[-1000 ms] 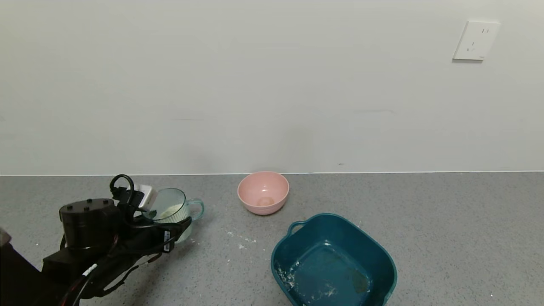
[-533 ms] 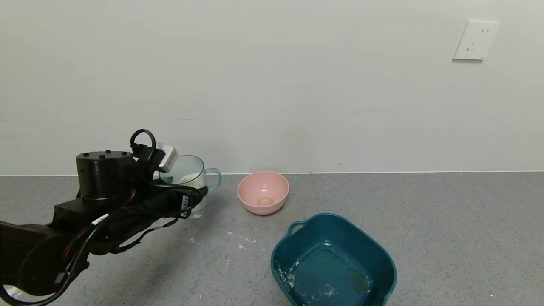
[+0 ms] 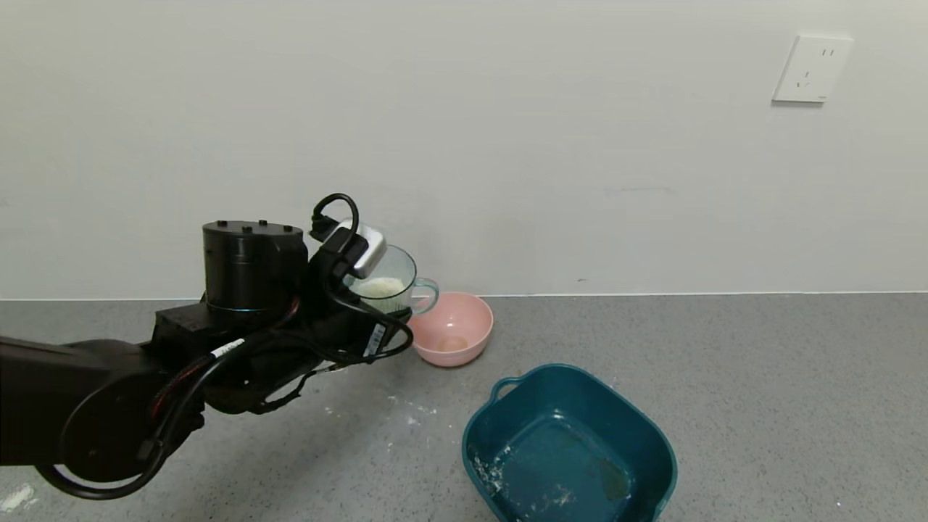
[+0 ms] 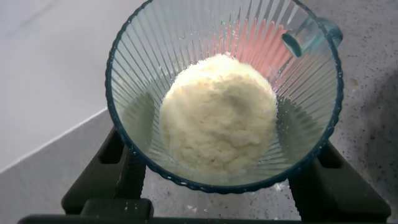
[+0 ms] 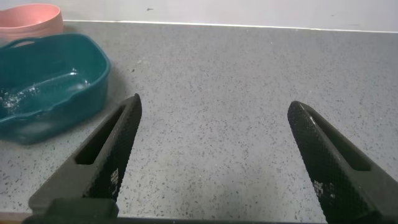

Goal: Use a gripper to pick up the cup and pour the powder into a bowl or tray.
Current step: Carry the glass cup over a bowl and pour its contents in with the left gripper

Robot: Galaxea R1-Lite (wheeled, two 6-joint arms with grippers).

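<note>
Grey speckled bench [image 3: 761, 377] against a plain wall. Left pincer [image 3: 366, 319] clenched on the cup [image 3: 388, 279], upright and raised off the bench, left of and beyond the tub [image 3: 656, 453], above the pink bowl's [image 3: 460, 326] left rim. Powder [image 4: 217, 112] heaped inside. Right pincer [image 5: 211, 155] released, idle right of the tub. Risk: tipping before reaching the tub would drop powder into the bowl or onto the bench. Count: one cup, one bowl, one tub, two pincers.

Ribbed clear cup [image 4: 186, 74]; glossy plastic tub [image 3: 652, 442] (speckled matt counter [image 3: 761, 377]).
</note>
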